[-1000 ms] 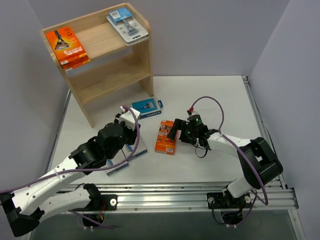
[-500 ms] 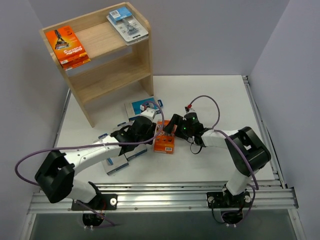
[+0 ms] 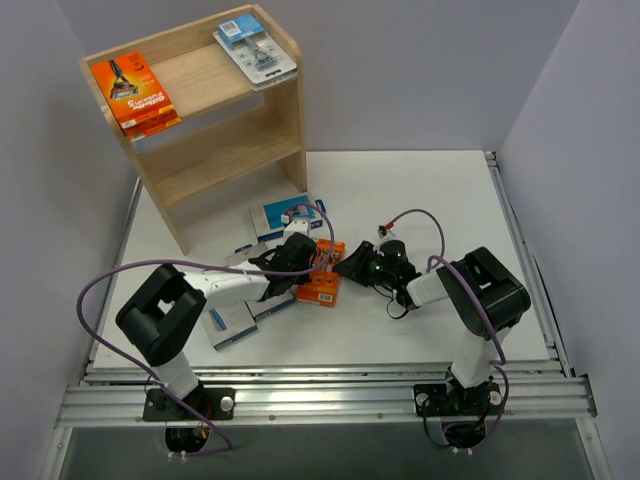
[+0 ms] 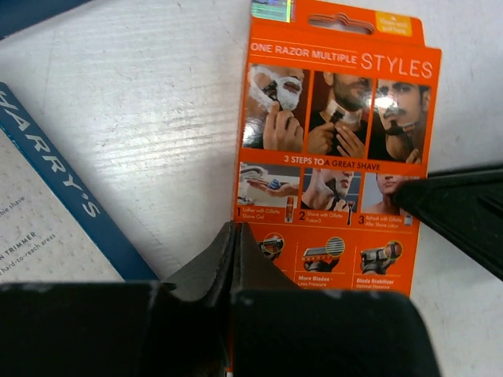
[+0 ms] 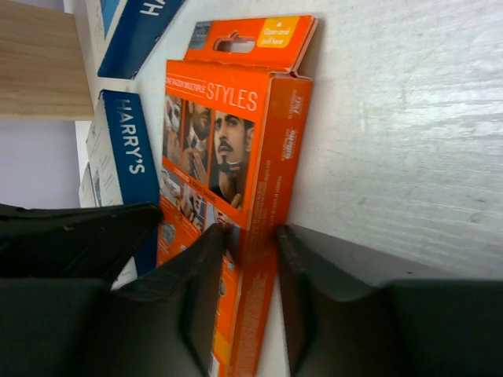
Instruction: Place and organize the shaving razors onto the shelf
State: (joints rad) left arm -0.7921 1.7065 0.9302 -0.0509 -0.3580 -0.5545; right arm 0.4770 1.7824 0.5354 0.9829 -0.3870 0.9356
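Both arms are built of smooth white tubular links joined by bulky, rounded black joints, the left arm [image 3: 225,286] at lower left of the overhead frame and the right arm [image 3: 472,360] at lower right. A thin purple cable [image 3: 82,305] loops loosely off each one. In the wrist views the fingers [image 4: 206,271] are matt black, tapering to blunt wedge tips.

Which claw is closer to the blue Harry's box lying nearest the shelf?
Left. The left claw sits just beside the Harry's box, over the orange box; the right claw pinches the orange box's opposite side, farther off.
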